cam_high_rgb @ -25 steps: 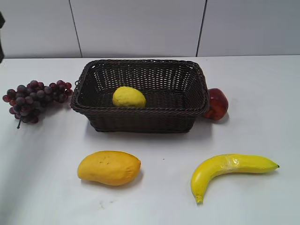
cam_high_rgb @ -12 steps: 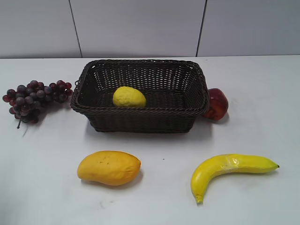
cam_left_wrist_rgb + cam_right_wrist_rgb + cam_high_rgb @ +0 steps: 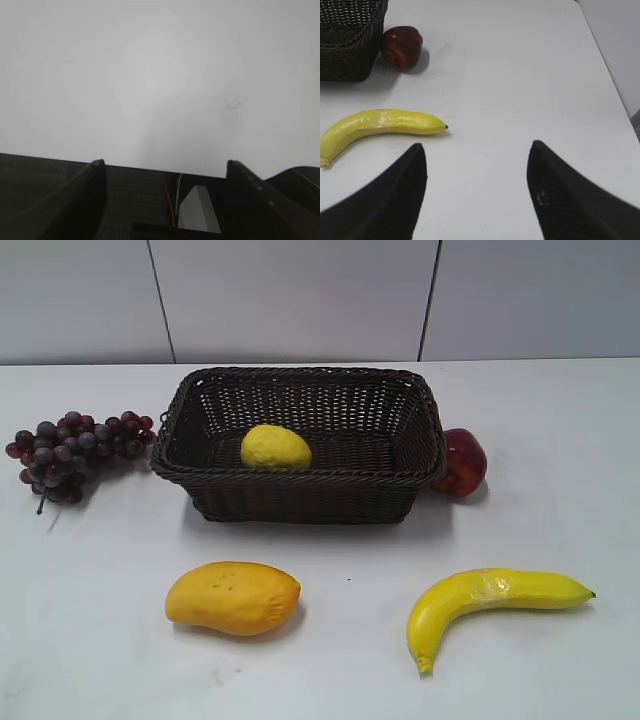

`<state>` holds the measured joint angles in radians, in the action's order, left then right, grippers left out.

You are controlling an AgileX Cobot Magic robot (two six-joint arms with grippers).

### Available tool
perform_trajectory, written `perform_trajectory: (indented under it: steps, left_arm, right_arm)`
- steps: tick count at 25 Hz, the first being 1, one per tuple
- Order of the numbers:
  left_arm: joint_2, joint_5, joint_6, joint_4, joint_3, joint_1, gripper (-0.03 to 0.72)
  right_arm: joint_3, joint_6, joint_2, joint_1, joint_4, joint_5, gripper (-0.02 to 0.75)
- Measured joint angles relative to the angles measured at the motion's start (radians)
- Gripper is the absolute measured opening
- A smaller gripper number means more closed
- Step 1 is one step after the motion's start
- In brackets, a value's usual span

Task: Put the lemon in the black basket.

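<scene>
Grapes (image 3: 75, 452): on table, just left of basket.
Black basket (image 3: 300, 508): centre rear of table.
Lemon (image 3: 275, 447): lying inside basket, left of centre.
Mango (image 3: 232, 597): front left.
Banana (image 3: 490, 602): front right.
Apple (image 3: 462, 461): against basket's right end.
Left gripper (image 3: 165, 167): spread, empty.
Right gripper (image 3: 476, 150): spread, empty, over bare table.

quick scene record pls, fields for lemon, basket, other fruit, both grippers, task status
lemon: lying inside the black basket, left of its middle
other fruit: grapes left of basket; red apple at its right end; mango front left; banana front right
left gripper: open, empty, over bare table
right gripper: open, empty, near the banana
task status: looks done
</scene>
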<state>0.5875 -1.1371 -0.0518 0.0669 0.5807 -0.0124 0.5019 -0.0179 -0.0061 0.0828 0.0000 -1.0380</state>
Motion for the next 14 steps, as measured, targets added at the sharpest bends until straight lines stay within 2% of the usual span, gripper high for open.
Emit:
perform_trajectory:
  steps: [7,14]
  left_arm:
    - [-0.309,0.039,0.000,-0.008,-0.075,0.000,0.545]
    - [-0.561,0.059,0.000,-0.008,-0.082,0.000,0.545]
  right_arm:
    - [0.000,0.000,0.000,0.000,0.000,0.000,0.480]
    - [0.000,0.000,0.000,0.000,0.000,0.000,0.482]
